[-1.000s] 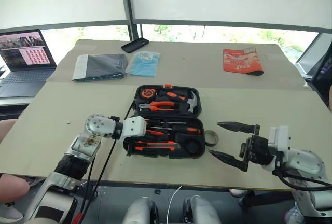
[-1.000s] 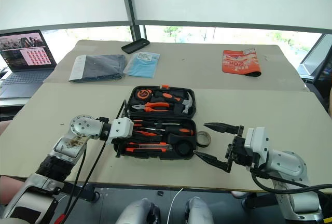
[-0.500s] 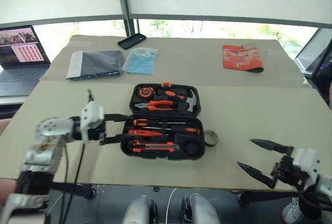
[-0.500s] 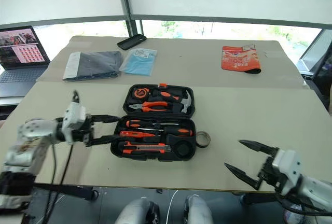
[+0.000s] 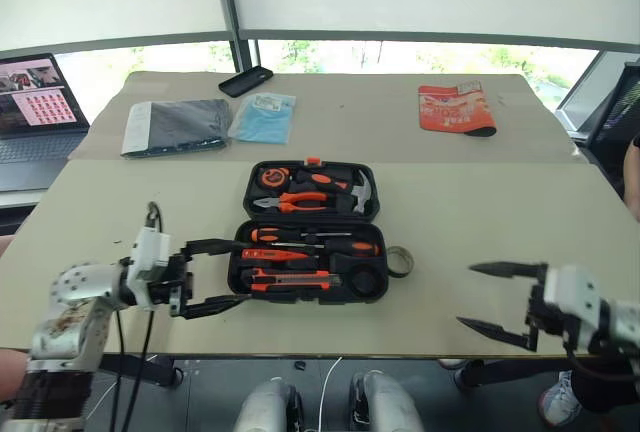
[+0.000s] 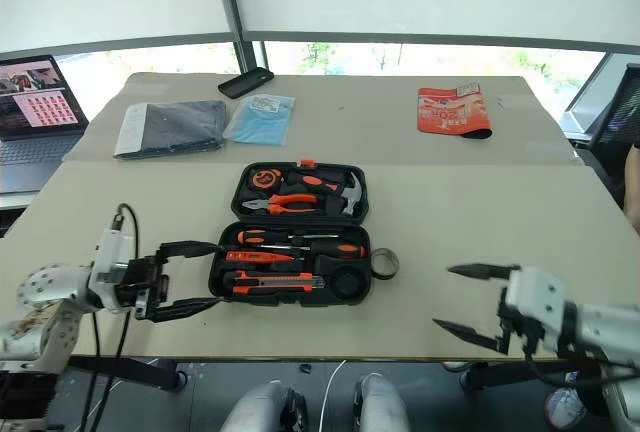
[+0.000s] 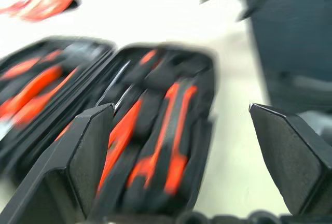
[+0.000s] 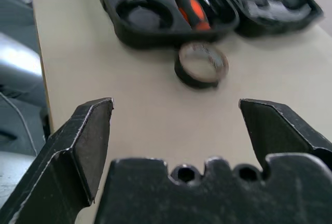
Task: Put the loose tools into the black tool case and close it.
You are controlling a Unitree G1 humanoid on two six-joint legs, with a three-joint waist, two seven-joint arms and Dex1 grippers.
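Black tool case (image 5: pixel 308 230) lies open between both grippers' spread, empty jaws (tape roll (image 5: pixel 400 262) just beside it).

No text, label or number is clear enough to read.

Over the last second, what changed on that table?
The left claw drew back out of the open black moulded tool case and now hangs open beside it. The open right claw swung outward. The small dark tape roll stayed beside the case.
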